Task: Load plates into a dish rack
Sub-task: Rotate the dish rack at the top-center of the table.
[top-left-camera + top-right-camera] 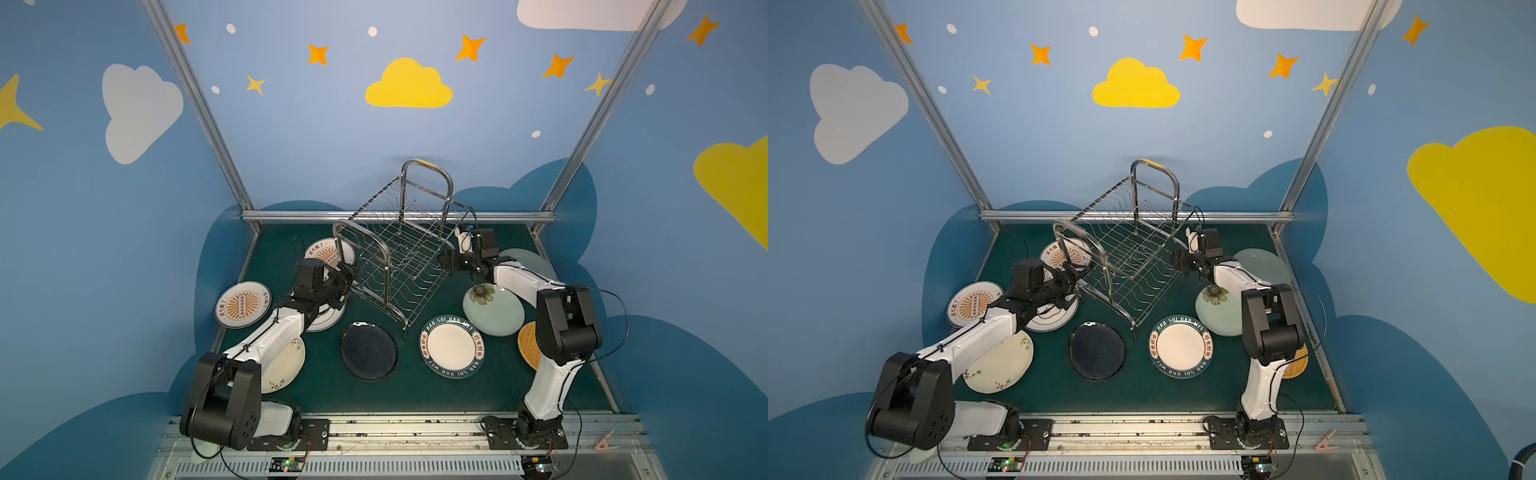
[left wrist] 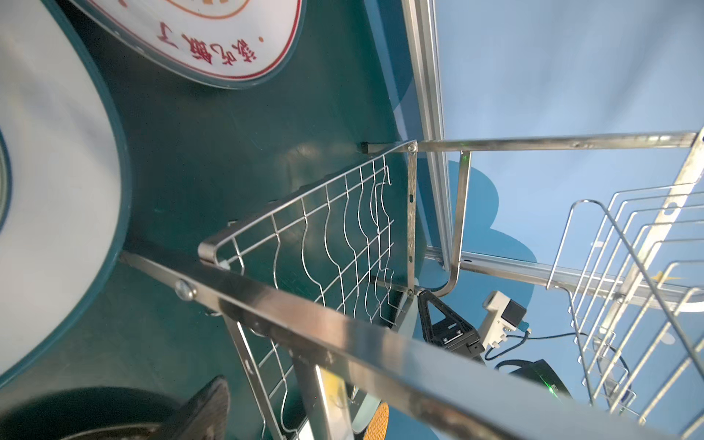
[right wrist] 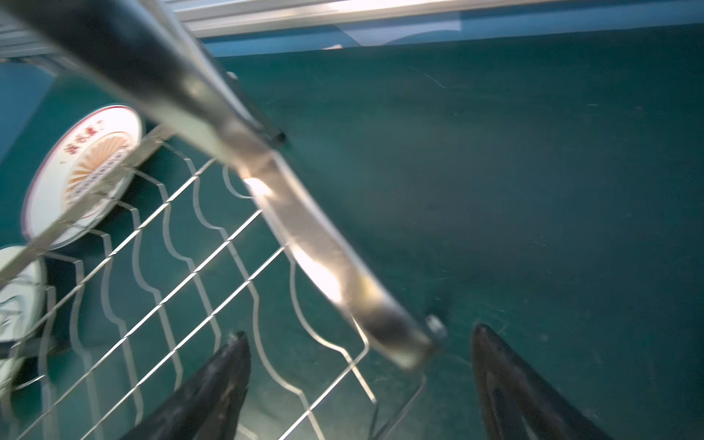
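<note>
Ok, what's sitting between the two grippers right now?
The dish rack, with no plates in it. The left gripper is at one side and the right gripper at the opposite side, both open. Both top views show this.

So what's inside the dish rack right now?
Nothing: both wire shelves of the rack show bare in both top views. The plates lie on the table around it. One sunburst plate sits behind its end frame, partly covered.

The dish rack (image 1: pixel 387 274) fills the middle, plates (image 1: pixel 368 351) ring it; the front mat (image 1: pixel 415 395) holds plates too.
</note>
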